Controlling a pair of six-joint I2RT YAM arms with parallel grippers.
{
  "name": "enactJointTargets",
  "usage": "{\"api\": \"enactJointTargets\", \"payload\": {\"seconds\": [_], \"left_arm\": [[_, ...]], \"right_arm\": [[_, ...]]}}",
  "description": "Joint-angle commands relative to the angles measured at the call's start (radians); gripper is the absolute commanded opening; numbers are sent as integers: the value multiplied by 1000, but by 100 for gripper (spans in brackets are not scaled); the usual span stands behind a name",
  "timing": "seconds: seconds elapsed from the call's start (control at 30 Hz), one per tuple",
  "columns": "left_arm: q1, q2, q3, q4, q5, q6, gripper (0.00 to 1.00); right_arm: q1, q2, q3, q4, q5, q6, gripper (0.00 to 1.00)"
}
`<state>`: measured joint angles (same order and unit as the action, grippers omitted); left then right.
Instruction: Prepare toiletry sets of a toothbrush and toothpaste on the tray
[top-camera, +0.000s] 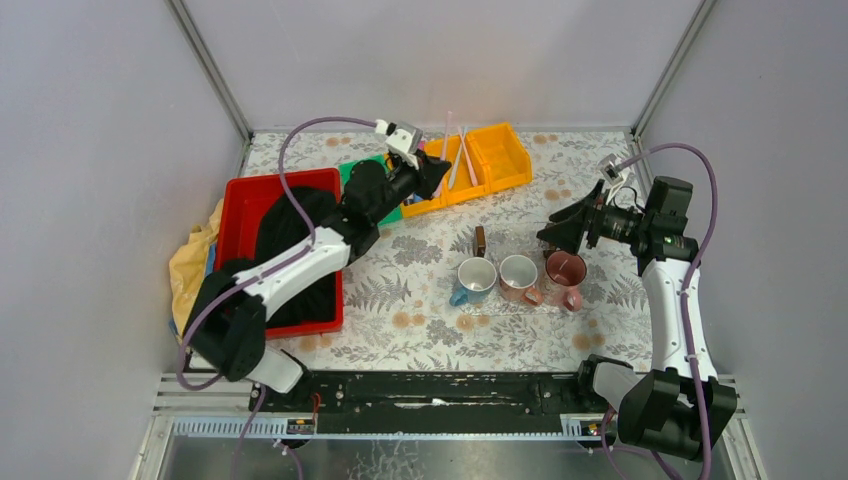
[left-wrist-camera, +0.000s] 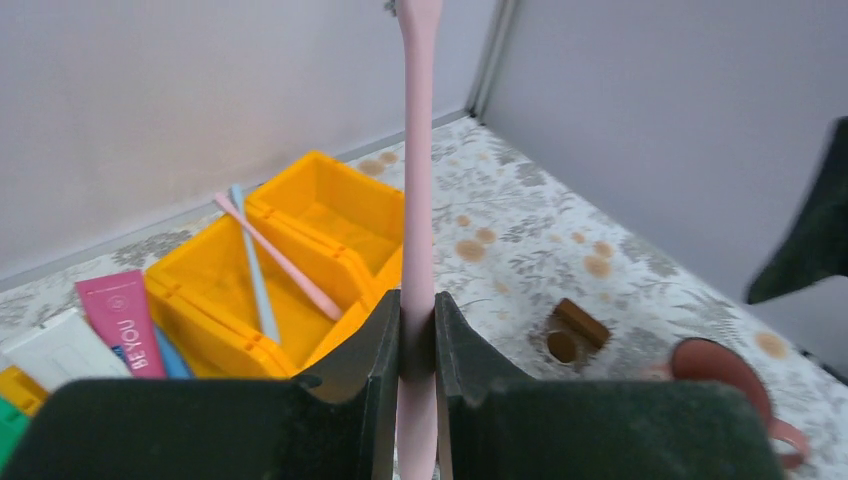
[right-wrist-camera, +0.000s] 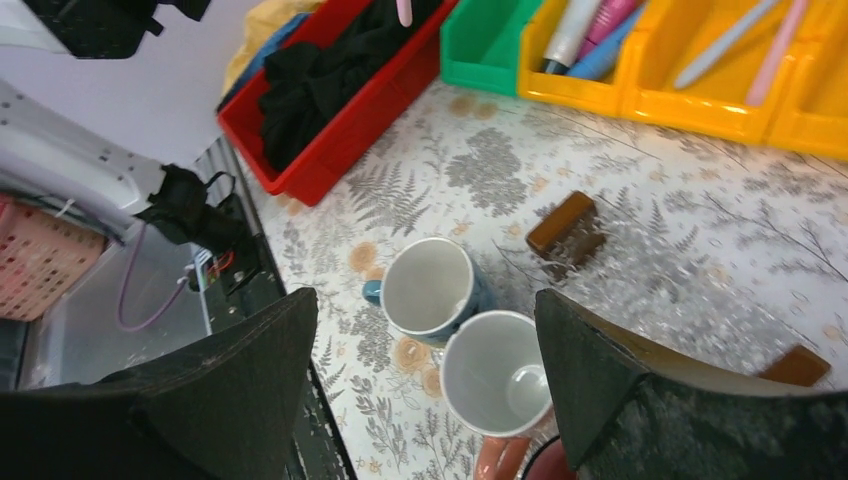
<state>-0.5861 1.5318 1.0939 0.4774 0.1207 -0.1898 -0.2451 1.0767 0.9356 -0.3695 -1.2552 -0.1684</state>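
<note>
My left gripper (left-wrist-camera: 417, 325) is shut on a whitish-pink toothbrush (left-wrist-camera: 417, 190), held upright above the yellow bins; in the top view it (top-camera: 434, 170) is over the left yellow bin (top-camera: 445, 178). A pink toothbrush (left-wrist-camera: 285, 262) and a light blue toothbrush (left-wrist-camera: 255, 275) lie in that bin. The magenta (left-wrist-camera: 120, 320), white (left-wrist-camera: 60, 350) and blue (left-wrist-camera: 172, 355) toothpaste tubes lie in the neighbouring bin. My right gripper (top-camera: 560, 232) is open and empty above the mugs, also in its wrist view (right-wrist-camera: 425, 300).
Three mugs stand in a row: blue (top-camera: 475, 275), pink (top-camera: 518, 272), dark red (top-camera: 565, 268). A brown block (top-camera: 480, 240) lies behind them. A red bin (top-camera: 237, 200) with black cloth is at the left, a green bin (right-wrist-camera: 480, 45) beside it, a second yellow bin (top-camera: 497, 155) at the back.
</note>
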Motion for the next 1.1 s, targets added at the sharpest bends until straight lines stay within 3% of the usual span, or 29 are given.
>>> {"api": "enactJointTargets", "payload": {"seconds": [0.0, 0.13, 0.27, 0.33, 0.57, 0.8, 1.07], "left_arm": [[-29, -124, -123, 199, 56, -93, 0], [-64, -238, -229, 235, 69, -133, 0], [-113, -341, -299, 244, 58, -148, 0], [-145, -385, -330, 247, 39, -144, 0], [-256, -507, -398, 228, -32, -118, 0], [-344, -622, -508, 271, -68, -130, 0], [-471, -670, -550, 248, -180, -41, 0]], "right_arm": [[-6, -24, -3, 10, -192, -58, 86], [-6, -16, 19, -148, -308, -260, 87], [-5, -10, 57, -602, -384, -812, 96], [-5, -14, 62, -726, -387, -1009, 100], [7, -1, 101, -749, -377, -1022, 100], [93, -19, 171, -929, -276, -1223, 99], [221, -11, 229, -928, -235, -1190, 99]]}}
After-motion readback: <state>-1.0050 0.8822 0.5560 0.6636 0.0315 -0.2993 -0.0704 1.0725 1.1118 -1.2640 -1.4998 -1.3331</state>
